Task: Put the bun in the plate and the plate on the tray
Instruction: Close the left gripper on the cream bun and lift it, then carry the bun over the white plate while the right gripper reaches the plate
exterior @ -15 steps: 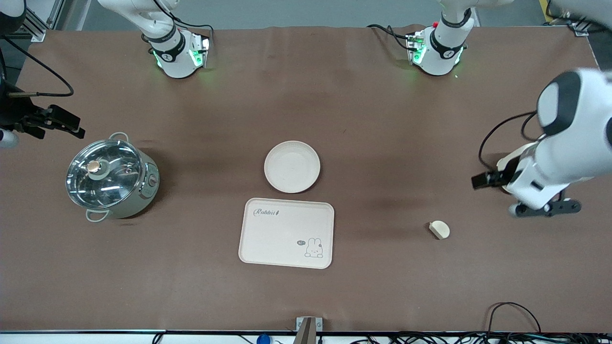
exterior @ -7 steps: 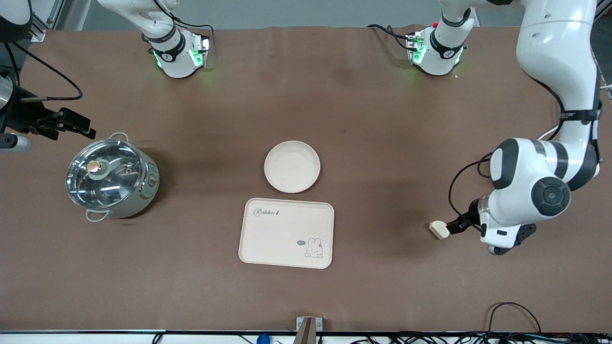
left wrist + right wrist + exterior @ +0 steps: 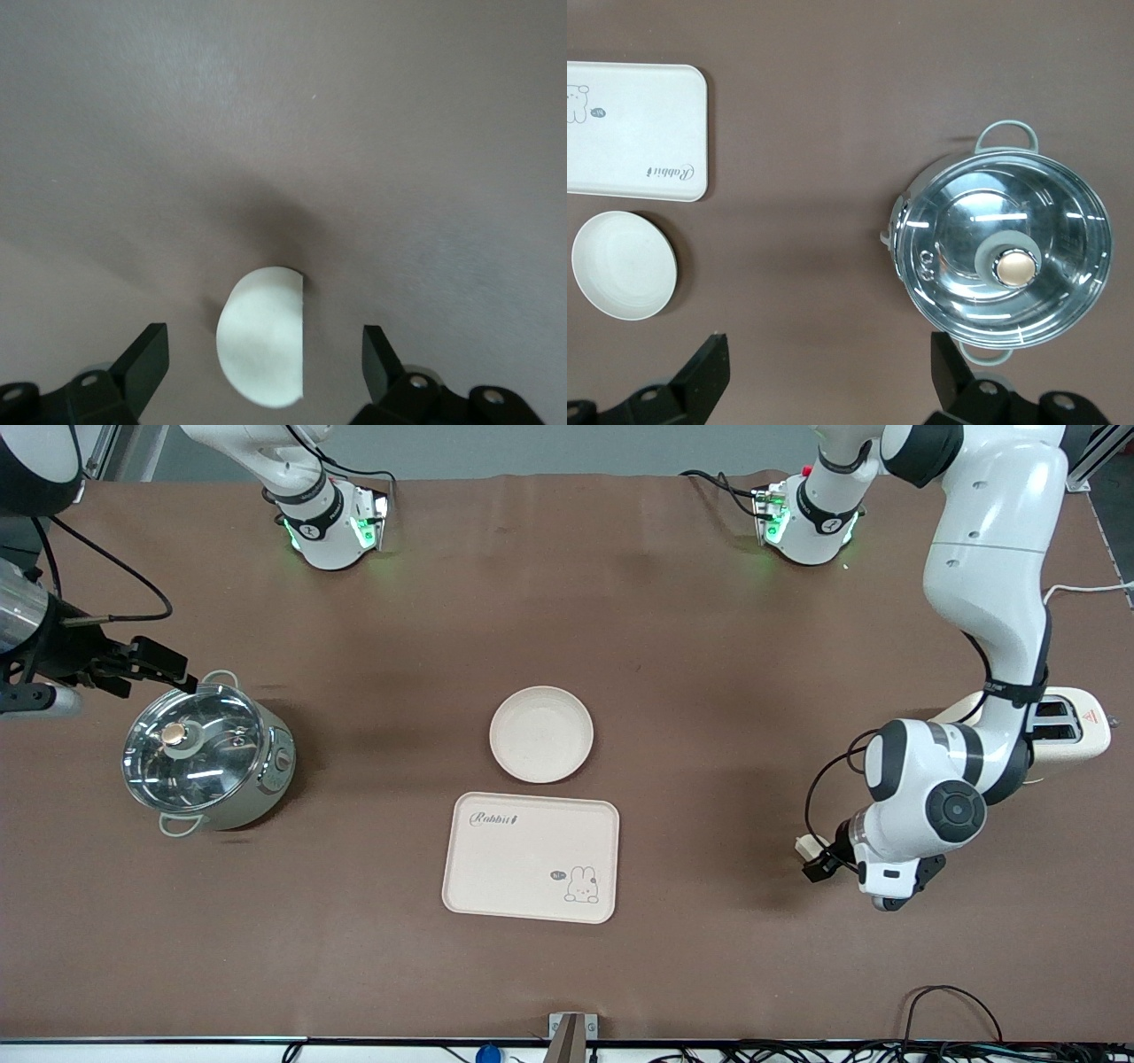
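Note:
The bun (image 3: 804,847) lies on the table toward the left arm's end; most of it is hidden under the left hand. In the left wrist view the bun (image 3: 263,341) lies flat between the fingers. My left gripper (image 3: 817,859) (image 3: 263,336) is open and low over the bun, one finger on each side, not touching it. The round plate (image 3: 541,733) (image 3: 625,264) is empty at the table's middle. The Rabbit tray (image 3: 530,856) (image 3: 638,133) lies just nearer to the camera than the plate, also empty. My right gripper (image 3: 173,669) (image 3: 828,350) is open and empty, up beside the pot.
A pale grey-green pot with a glass lid (image 3: 205,755) (image 3: 1005,261) stands toward the right arm's end. A cream toaster (image 3: 1067,726) stands at the left arm's end, partly hidden by the left arm. Cables lie along the table's near edge.
The left arm has swung in and down, bringing its open gripper over the bun. The right gripper has drifted a little closer to the pot. Plate, tray and bun have not moved.

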You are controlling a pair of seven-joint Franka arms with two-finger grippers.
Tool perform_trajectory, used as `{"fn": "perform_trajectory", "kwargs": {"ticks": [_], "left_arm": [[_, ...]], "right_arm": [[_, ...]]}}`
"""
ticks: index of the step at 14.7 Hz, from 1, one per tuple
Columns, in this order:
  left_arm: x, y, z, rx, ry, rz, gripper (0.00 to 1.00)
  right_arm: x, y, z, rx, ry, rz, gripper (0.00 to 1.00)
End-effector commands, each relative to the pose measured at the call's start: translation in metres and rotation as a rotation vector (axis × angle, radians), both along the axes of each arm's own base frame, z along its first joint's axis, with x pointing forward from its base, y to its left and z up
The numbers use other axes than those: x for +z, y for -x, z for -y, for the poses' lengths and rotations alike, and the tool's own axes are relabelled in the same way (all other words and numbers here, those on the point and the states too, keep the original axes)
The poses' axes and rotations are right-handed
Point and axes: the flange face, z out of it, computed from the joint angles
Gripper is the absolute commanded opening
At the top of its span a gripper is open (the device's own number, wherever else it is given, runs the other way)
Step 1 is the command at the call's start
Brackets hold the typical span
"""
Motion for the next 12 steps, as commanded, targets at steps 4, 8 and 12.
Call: {"fn": "perform_trajectory", "kwargs": {"ticks": [4, 8, 12], "left_arm": [[-0.023, 0.008, 0.004, 0.005, -0.011, -0.027, 0.67], [-0.020, 0.008, 0.012, -0.027, -0.012, -0.022, 0.36], [-0.008, 0.009, 0.042, -0.053, -0.010, -0.008, 0.27]], "right_arm": [[-0.040, -0.007, -0.060, -0.064, -0.015, 0.013, 1.00], [-0.120, 0.004, -0.107, -0.187, -0.215, 0.015, 1.00], [-0.201, 0.010, -0.151, -0.224, -0.229, 0.006, 1.00]]}}
